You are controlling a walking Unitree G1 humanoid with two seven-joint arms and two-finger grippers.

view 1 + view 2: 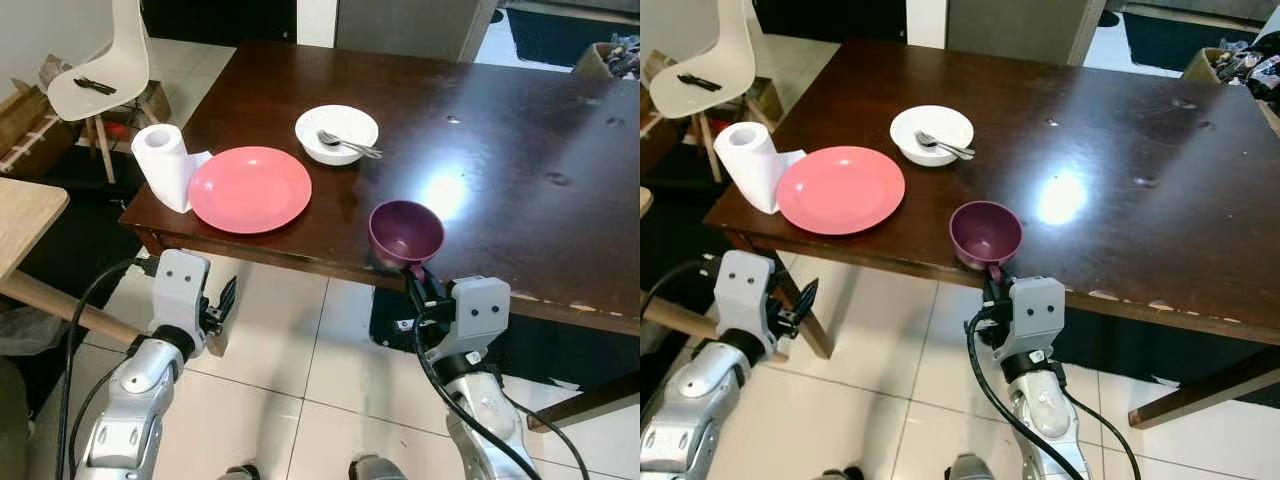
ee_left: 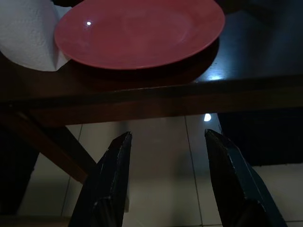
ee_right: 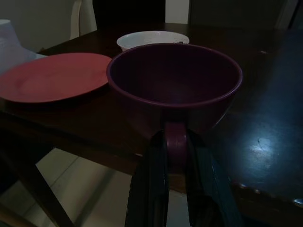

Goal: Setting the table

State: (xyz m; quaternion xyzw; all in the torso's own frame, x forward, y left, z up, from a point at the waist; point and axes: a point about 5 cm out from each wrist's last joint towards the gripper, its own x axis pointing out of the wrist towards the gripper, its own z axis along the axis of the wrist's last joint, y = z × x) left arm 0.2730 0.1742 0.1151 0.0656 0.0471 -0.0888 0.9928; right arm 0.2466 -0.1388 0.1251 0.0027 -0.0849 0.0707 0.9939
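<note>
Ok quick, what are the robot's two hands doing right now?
Left gripper: open, empty, below the table edge near the pink plate.
Right gripper: shut on the handle of the purple cup at the table edge.

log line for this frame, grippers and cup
right gripper: shut on purple cup handle, table near edge | left gripper: open, below pink plate

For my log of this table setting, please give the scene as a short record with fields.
table: dark wood table
right gripper: shut on the handle of the purple cup, at the table's near edge
left gripper: open, below the table edge, holding nothing
pink plate: near left corner
paper towel roll: left of plate
white bowl: behind plate, spoon inside
</note>
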